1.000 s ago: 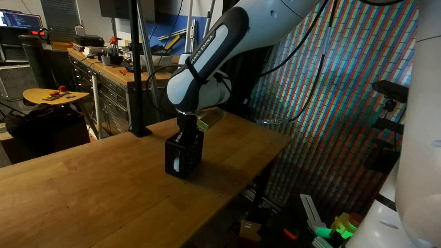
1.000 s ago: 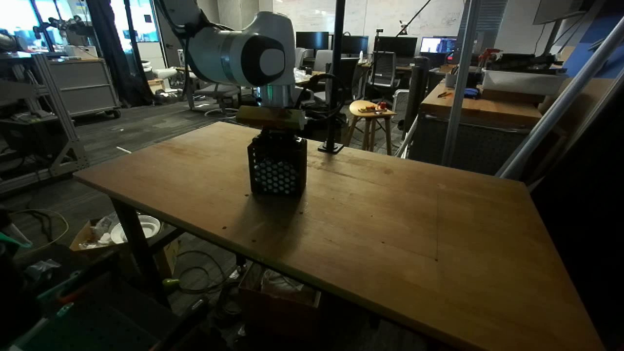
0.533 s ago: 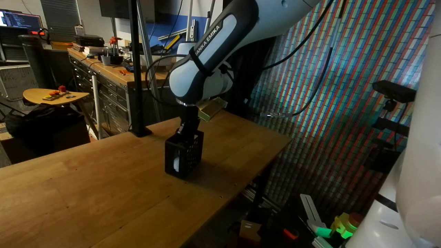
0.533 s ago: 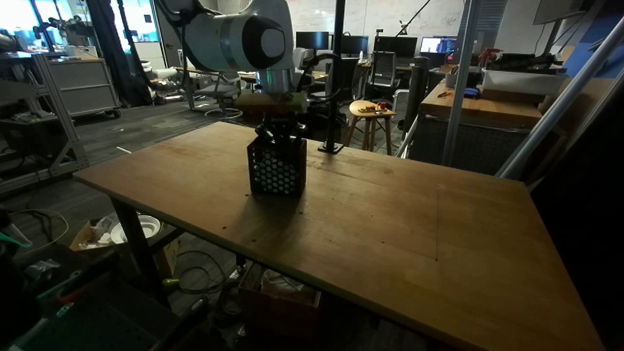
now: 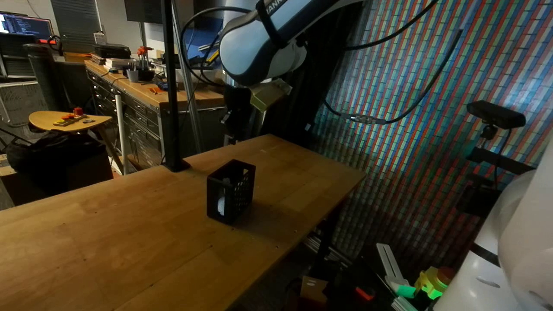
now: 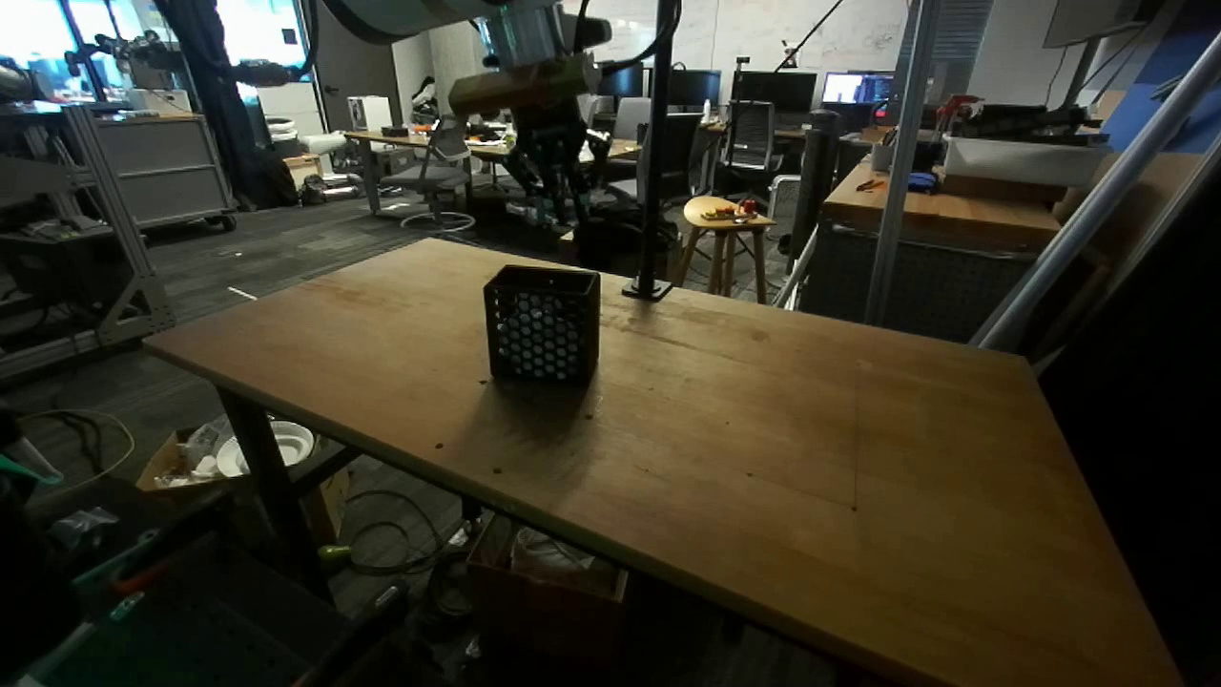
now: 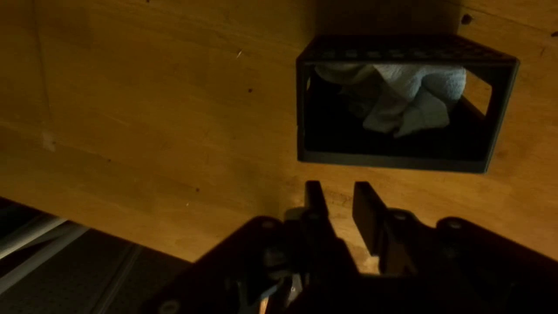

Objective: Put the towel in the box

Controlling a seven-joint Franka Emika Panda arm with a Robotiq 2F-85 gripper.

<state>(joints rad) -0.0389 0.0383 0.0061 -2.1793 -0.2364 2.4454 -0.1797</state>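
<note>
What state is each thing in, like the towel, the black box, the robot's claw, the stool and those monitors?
Box: upright, open-topped, on the table
Towel: crumpled, inside the box, not gripped
Gripper: slightly open, empty, higher than the box, not touching it
Stool: standing upright
Rightmost desk monitor: lit
Monitor beside it: dark

Your arm (image 5: 242,56) wears a smooth, rounded pale shell (image 5: 237,45) with dark panels (image 5: 261,65); its white lettering (image 5: 275,6) is partly cropped, near a black strap (image 5: 268,21). A black cable (image 5: 182,41) loops beside it. Past the shiny metal collar (image 6: 525,36) come a dull-yellow block (image 6: 523,84) and your black gripper (image 7: 337,185), its linkages (image 7: 440,253) dotted with round screw or pin heads (image 7: 454,224).
</note>
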